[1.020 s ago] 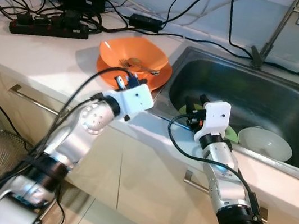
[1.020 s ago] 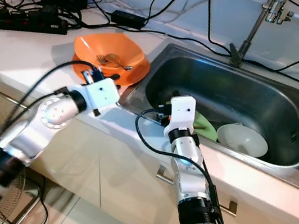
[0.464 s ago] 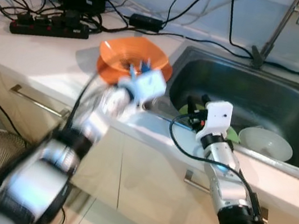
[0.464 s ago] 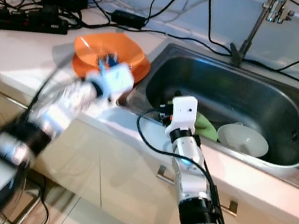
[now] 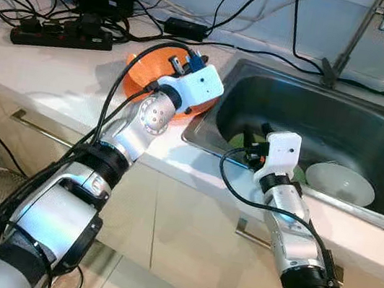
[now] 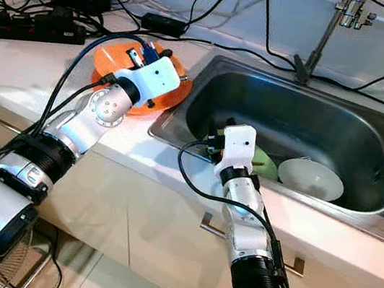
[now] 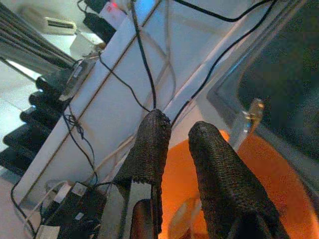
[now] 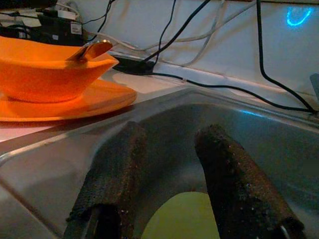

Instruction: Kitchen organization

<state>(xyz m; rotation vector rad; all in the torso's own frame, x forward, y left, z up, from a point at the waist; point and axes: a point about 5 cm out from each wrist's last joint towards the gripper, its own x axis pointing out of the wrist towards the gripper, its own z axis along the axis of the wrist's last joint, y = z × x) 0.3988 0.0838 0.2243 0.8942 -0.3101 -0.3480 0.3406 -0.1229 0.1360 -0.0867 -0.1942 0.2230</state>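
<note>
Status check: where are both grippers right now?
Left gripper over orange bowl, fingers slightly parted, empty. Right gripper open at steel sink edge, above green plate. Nothing blocking.

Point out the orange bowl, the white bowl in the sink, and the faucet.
Orange bowl (image 8: 45,69): right wrist view, on its outer side wall.
White bowl (image 6: 311,179): right eye view, inside the bowl near its middle.
Faucet (image 6: 324,37): right eye view, midway up its slanted metal stem.

Cables (image 5: 66,18) crowd the counter's back; the sink (image 5: 369,135) lies open above its white bowl (image 5: 340,183).
</note>
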